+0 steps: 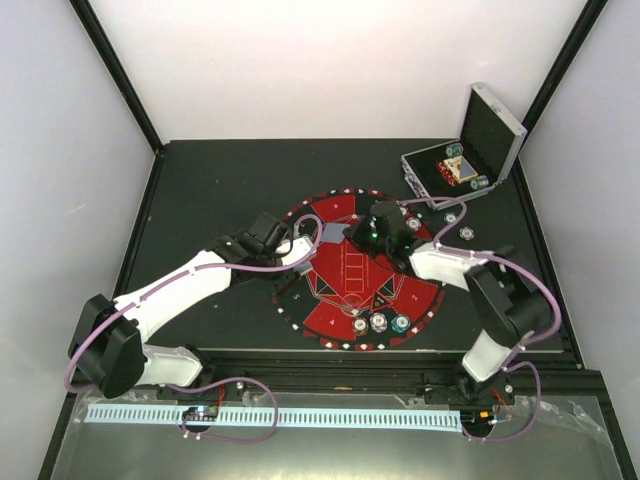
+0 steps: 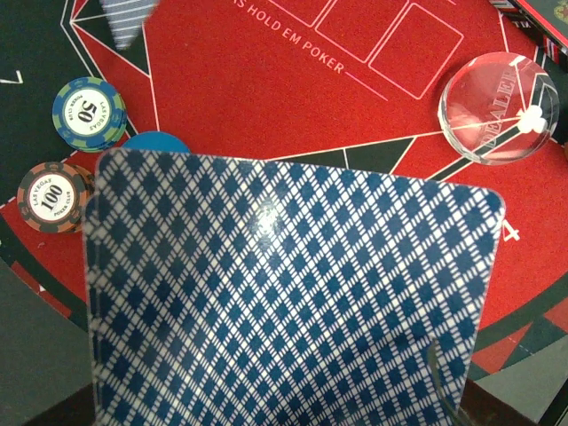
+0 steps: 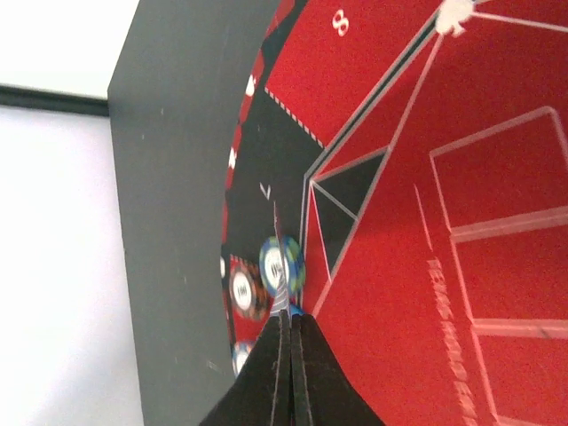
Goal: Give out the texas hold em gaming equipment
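Playing cards are the business here: a blue-backed card (image 2: 293, 302), nearest the left wrist lens, fills the lower view and hides the fingers of the left gripper (image 1: 287, 240), so I cannot tell whether it grips. The right gripper (image 3: 287, 328) is clenched on a second card (image 3: 282, 271), seen edge-on as a thin sliver over the mat. Cards like these look light, thin, bendy and slick; I judge a pinch across both faces near one edge the sound hold, since a card lying flat offers no lip. Past the blue-backed card lie a 100 chip (image 2: 55, 197), a 50 chip (image 2: 89, 114) and a blue disc (image 2: 155, 142) near one another, with a clear dealer button (image 2: 499, 106) well apart; these seem stiff and denser, best taken by the rim. They rest on the red-and-black mat (image 1: 335, 207), which looks smooth and flat, on a black table (image 1: 220, 190); at its far right corner a silver case (image 1: 492, 130) stands open, before a pale back wall (image 1: 320, 60).
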Action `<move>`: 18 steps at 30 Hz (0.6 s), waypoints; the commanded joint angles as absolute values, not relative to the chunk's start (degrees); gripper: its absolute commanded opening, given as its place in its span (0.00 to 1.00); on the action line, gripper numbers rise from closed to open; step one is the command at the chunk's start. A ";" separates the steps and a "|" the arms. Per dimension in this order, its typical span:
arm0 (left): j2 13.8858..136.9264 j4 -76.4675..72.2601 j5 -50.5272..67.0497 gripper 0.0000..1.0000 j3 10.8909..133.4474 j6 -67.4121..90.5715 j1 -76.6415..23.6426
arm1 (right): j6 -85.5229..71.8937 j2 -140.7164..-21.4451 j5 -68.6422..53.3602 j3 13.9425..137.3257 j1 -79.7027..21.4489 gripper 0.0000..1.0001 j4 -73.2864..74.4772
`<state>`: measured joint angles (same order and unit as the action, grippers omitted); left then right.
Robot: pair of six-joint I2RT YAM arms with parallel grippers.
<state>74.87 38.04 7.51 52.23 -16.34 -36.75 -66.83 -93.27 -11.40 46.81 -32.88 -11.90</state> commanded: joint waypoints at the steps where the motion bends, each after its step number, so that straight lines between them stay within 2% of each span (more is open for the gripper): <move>1: 73.65 39.12 6.39 0.37 53.72 -15.90 -36.34 | -73.61 -101.11 -5.36 53.57 -33.85 0.01 -19.91; 9: 73.65 39.13 6.66 0.37 53.70 -15.65 -36.20 | -77.23 -110.68 2.12 63.43 -36.12 0.01 -16.49; 18: 71.65 38.78 6.86 0.36 53.40 -15.64 -36.25 | -82.43 -115.93 8.87 69.44 -38.79 0.01 -8.51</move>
<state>73.93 38.24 7.22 52.23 -16.29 -36.45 -79.22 -114.93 3.07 67.57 -37.36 -13.67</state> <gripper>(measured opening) 0.521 0.012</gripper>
